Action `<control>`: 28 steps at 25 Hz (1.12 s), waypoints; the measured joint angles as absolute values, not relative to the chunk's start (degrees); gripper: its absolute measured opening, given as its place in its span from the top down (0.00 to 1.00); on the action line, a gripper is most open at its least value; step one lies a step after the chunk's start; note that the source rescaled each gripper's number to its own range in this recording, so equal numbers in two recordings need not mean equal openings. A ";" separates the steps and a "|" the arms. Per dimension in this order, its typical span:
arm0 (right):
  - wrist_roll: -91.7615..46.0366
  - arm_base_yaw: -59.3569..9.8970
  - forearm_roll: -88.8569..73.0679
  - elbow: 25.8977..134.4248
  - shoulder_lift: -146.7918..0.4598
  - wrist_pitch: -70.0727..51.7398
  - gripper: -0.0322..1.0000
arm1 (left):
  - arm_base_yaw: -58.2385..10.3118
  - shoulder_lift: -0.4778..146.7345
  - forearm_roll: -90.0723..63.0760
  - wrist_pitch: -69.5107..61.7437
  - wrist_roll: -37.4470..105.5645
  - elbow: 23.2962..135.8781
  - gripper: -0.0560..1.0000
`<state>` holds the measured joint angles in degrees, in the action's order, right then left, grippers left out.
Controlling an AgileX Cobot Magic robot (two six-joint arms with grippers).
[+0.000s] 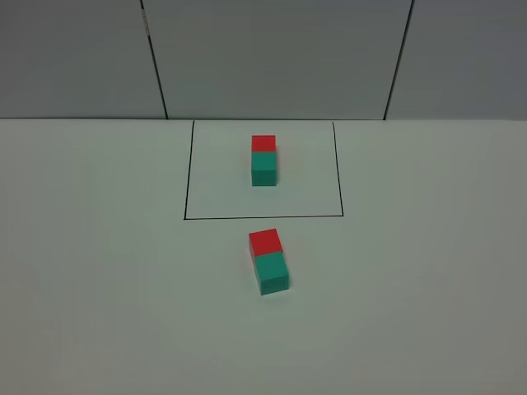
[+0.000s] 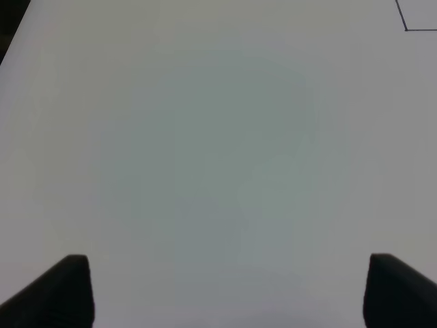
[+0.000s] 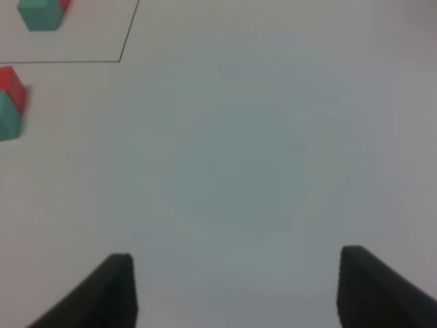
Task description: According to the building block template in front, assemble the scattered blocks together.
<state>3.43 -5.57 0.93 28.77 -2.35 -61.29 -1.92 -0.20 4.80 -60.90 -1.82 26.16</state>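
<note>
Item 1, building block template (image 1: 263, 160): red cube joined to a teal cube, standing inside a thin black drawn rectangle (image 1: 263, 217) on the white bench (image 1: 428, 280); ahead of the right pincer (image 3: 235, 287) and off to one side, well apart from it. Item 2, scattered blocks: red block (image 1: 264, 240) and teal block (image 1: 272, 271), unframed, faces touching, just outside the rectangle's near line, red end toward the template; the pair sits slightly skewed against the template's line. In the right wrist view these lie ahead of that pincer, far to the side and well apart; the left wrist view shows none of them, only a corner of the drawn rectangle far ahead of the left pincer (image 2: 229, 290). Item 3, left pincer: jaws spread wide, nothing between them, bare bench beneath. Item 4, right pincer: jaws apart, nothing between them, likewise over bare bench. Neither arm appears in the high view. Status, as judged: the blocks already match the template's order, so joining looks done and both arms stand clear. Next move, as judged: little is called for beyond keeping away from the pair, or a light nudge to square it.
</note>
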 joint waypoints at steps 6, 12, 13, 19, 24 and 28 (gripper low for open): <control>5.18 -5.57 1.83 28.77 -2.35 -61.29 0.40 | -1.92 -0.20 4.80 -60.90 -1.82 26.16 0.20; 7.93 -5.57 3.80 28.77 -2.35 -61.29 0.40 | -1.92 -0.20 4.80 -60.90 -1.82 26.16 0.20; 7.97 -5.57 3.80 28.72 -2.35 -61.29 0.40 | -1.92 -0.20 4.80 -60.90 -1.82 26.16 0.20; 8.18 -5.11 3.90 28.72 -2.35 -61.29 0.40 | -1.92 -0.20 4.80 -60.90 -1.82 26.16 0.20; 8.32 -1.46 3.90 28.72 -2.35 -61.29 0.40 | -1.92 -0.20 4.80 -60.90 -1.82 26.16 0.20; 8.38 -1.04 3.90 28.72 -2.35 -61.29 0.40 | -1.92 -0.20 4.80 -60.90 -1.82 26.16 0.20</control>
